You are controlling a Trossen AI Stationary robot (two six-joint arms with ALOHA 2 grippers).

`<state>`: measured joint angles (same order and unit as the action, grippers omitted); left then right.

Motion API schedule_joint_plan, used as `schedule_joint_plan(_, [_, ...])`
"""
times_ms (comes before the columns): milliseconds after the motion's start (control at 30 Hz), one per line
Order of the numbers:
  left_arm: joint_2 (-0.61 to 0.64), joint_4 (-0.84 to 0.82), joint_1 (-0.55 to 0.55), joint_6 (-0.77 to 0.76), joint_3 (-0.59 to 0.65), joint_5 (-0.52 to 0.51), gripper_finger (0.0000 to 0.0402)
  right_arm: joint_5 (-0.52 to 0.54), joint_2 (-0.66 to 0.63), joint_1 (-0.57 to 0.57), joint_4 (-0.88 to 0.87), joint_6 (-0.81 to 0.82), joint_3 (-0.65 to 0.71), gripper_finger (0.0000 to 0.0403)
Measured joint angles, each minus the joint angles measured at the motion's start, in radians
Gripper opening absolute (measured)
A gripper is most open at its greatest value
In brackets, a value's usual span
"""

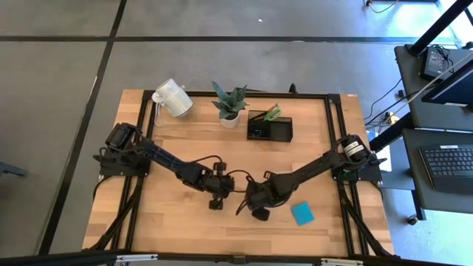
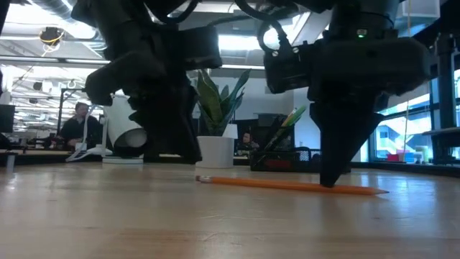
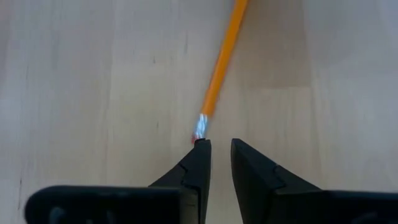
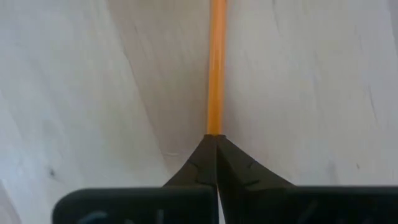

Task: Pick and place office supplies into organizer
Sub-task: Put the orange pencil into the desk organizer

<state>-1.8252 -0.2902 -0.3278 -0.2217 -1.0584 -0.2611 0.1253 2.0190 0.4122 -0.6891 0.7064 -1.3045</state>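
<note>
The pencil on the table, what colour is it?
Orange; the pencil shows best in the right wrist view, where the right gripper's shut, empty fingertips are over it.

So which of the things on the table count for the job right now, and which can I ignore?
For the job: orange pencil, under the right gripper's shut, empty fingertips; blue sticky-note pad; organizer; left gripper by the pencil's eraser end.

Ignore: white mug, potted plant.

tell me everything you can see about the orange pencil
The orange pencil is long, slim and looks wooden, with a metal ferrule and a reddish eraser at one end. It lies flat on the wooden table, near the front middle. The right gripper has its fingers shut and empty over the shaft, tips down at the table. The left gripper sits just short of the eraser end, fingers slightly apart, not gripping it. Nothing else touches the pencil.
</note>
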Motion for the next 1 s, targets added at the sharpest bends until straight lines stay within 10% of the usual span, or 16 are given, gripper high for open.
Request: schedule_joint_plan(1000, [-0.077,0.026,0.050,0.165,-0.004,0.069,0.0044,-0.014,0.001,0.000,0.044,-0.022,0.002,0.0000])
